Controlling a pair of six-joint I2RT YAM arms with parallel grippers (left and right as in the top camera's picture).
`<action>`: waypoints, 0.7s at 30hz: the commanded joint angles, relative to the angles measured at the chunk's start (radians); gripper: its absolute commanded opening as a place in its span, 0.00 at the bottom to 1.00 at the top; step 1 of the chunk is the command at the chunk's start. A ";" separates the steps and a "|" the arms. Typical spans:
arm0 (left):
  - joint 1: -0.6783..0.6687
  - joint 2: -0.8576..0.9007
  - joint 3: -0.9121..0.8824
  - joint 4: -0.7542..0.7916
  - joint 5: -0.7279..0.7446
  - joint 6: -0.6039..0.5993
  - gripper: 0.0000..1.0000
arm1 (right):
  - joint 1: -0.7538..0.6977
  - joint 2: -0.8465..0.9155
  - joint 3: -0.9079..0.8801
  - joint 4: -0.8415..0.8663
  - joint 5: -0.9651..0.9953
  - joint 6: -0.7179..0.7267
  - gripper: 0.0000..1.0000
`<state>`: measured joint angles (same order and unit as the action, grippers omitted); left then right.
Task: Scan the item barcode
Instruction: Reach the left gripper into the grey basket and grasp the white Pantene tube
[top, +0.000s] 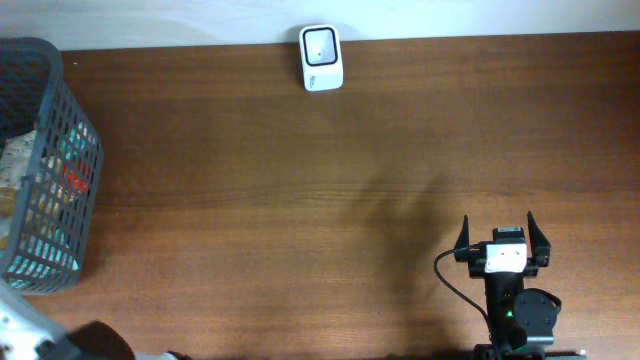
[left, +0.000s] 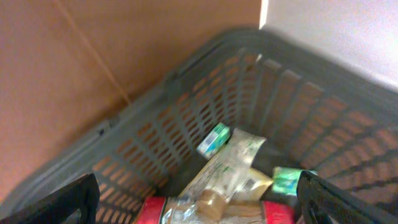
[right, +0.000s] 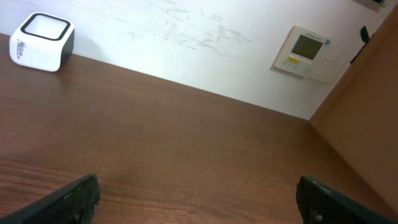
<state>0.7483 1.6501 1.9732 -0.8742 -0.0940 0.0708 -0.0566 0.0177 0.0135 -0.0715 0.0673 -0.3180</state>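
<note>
Table surface: dark brown wooden table (top: 300, 200), bare across its middle, with a pale wall behind the far edge.
Far left: grey plastic mesh basket (top: 60, 120) stands on the left end of the table, well apart from everything else.
Task item: mixed packaged goods (left: 230, 168) lie loose in the basket bottom, a cream pouch uppermost, small green cartons beside it and red packs beneath. No barcode is legible, and which item is meant cannot be told.
Left pincer: left pincer (left: 199, 208) has its fingers wide apart with nothing between them, above the basket's contents.
Left arm pose: wrist still high above the basket, slanting toward it. The overhead view shows only a white and black part of the arm at the lower-left edge.
Centre, far edge: white rounded barcode scanner (top: 321, 58), dark window facing up, close to the wall.
Right pincer: right pincer (top: 503, 240) is apart and empty over bare table.
Right arm pose: based at the lower right, pointing toward the far edge, with the scanner well apart to its left.
Step in hand (judged): taking one item out of the basket; nothing is lifted yet.
Recommended method: lower straight between the walls and keep the fingers off the mesh. Close on the top pouch alone, clear the rim before swinging, then present the printed face to the scanner window.
</note>
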 joint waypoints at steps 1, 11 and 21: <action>0.038 0.126 0.011 -0.024 0.000 -0.010 0.99 | -0.003 -0.005 -0.008 -0.002 0.016 -0.004 0.99; 0.039 0.472 0.011 0.054 0.039 0.232 0.99 | -0.003 -0.005 -0.008 -0.002 0.016 -0.004 0.99; 0.022 0.650 0.010 0.097 0.232 0.260 0.77 | -0.003 -0.005 -0.008 -0.002 0.016 -0.004 0.99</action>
<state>0.7830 2.2616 1.9747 -0.7620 0.0818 0.3180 -0.0566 0.0177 0.0135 -0.0715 0.0677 -0.3183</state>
